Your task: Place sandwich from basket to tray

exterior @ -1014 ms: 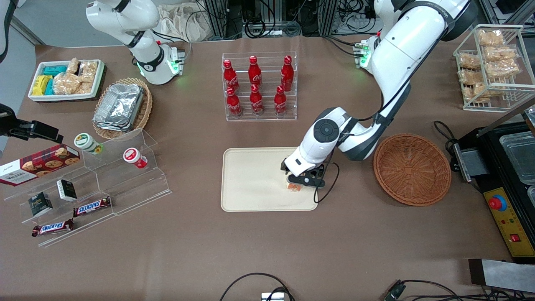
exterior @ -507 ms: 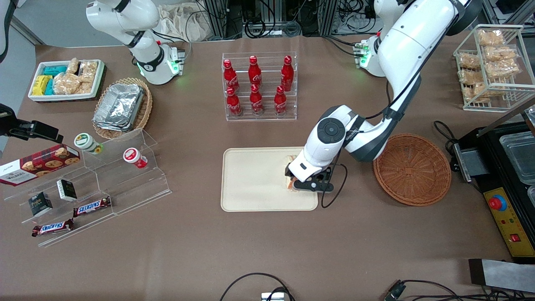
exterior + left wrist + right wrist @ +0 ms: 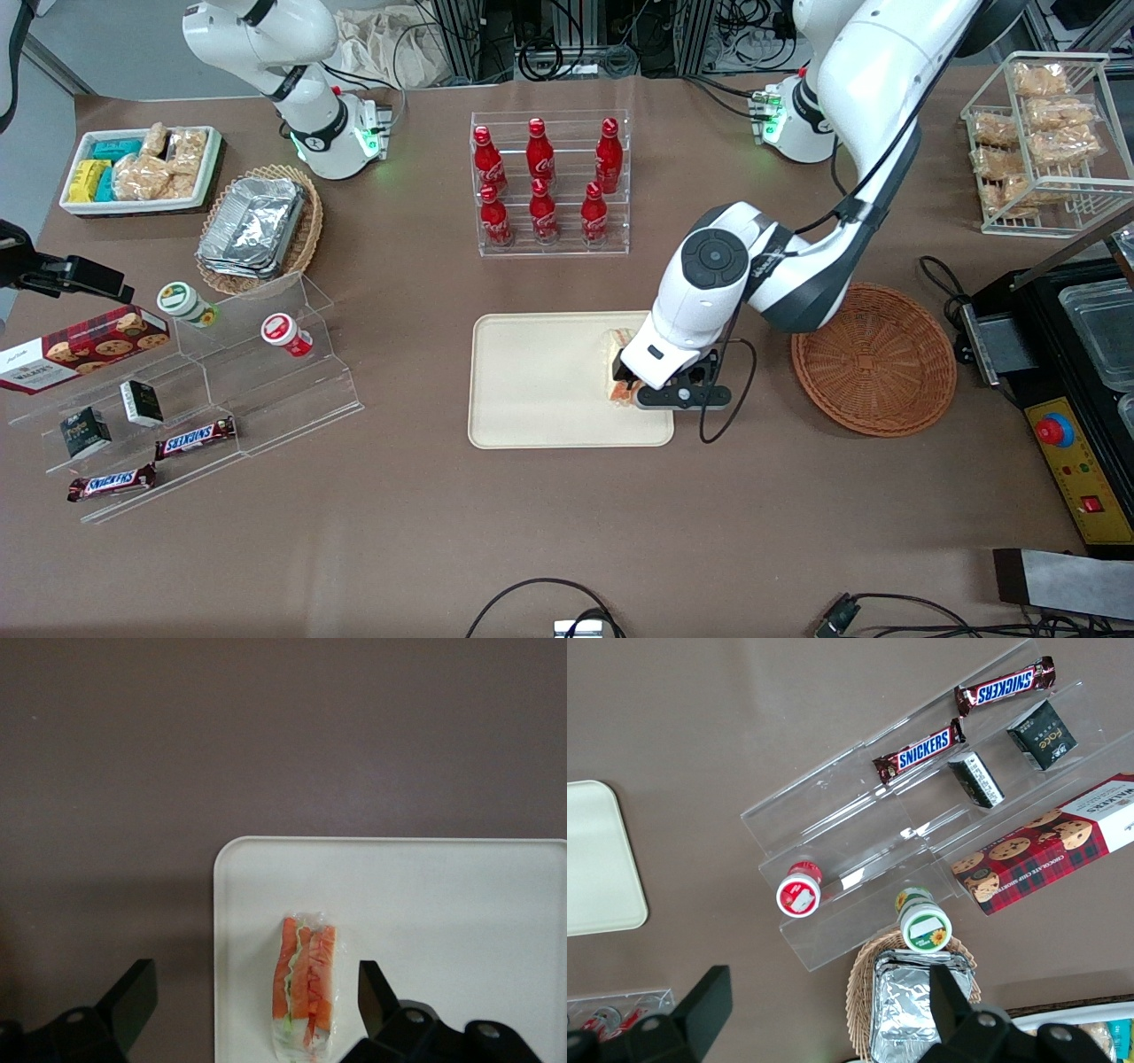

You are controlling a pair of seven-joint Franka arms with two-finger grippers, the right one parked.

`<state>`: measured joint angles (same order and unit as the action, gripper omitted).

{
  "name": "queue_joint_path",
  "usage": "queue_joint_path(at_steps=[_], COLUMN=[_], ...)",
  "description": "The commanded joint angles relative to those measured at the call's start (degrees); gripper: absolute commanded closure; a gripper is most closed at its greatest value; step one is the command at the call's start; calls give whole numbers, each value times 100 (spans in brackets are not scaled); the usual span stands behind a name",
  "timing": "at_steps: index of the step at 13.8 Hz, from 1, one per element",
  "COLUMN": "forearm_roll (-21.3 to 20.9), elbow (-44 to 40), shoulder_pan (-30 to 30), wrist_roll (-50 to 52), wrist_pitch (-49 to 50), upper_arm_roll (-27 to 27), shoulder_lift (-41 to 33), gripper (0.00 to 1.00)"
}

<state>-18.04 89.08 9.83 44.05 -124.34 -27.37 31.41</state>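
The sandwich lies on the cream tray, close to the tray's edge toward the working arm's end. Its orange-red and green filling faces up at the wrist camera. My gripper hovers above the sandwich and is open. One finger is over the bare table and the other over the tray, and neither touches the wrap. From the front, my wrist hides part of the sandwich. The round reddish-brown basket sits empty beside the tray, toward the working arm's end.
A clear rack of red bottles stands farther from the front camera than the tray. An acrylic stepped stand with candy bars, a tan basket of foil containers and a white snack bin lie toward the parked arm's end. A black machine borders the basket.
My wrist has lifted off the tray and shifted slightly toward the basket. The sandwich stays on the tray and more of it shows.
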Motion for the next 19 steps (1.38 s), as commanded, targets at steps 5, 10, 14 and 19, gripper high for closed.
queue_joint_path(at_steps=[5, 10, 14, 19], forearm_roll=[-50, -112, -51, -6], elbow=[-356, -838, -1156, -1173], shoulder_pan=[-499, -825, -1280, -1624], wrist_roll=[69, -220, -1011, -1583], wrist_pitch=[1087, 2052, 2757, 3136], upper_arm_roll=[-6, -6, -14, -23], shoulder_lift=[-662, -865, -1066, -1304], gripper=[0, 0, 0, 0])
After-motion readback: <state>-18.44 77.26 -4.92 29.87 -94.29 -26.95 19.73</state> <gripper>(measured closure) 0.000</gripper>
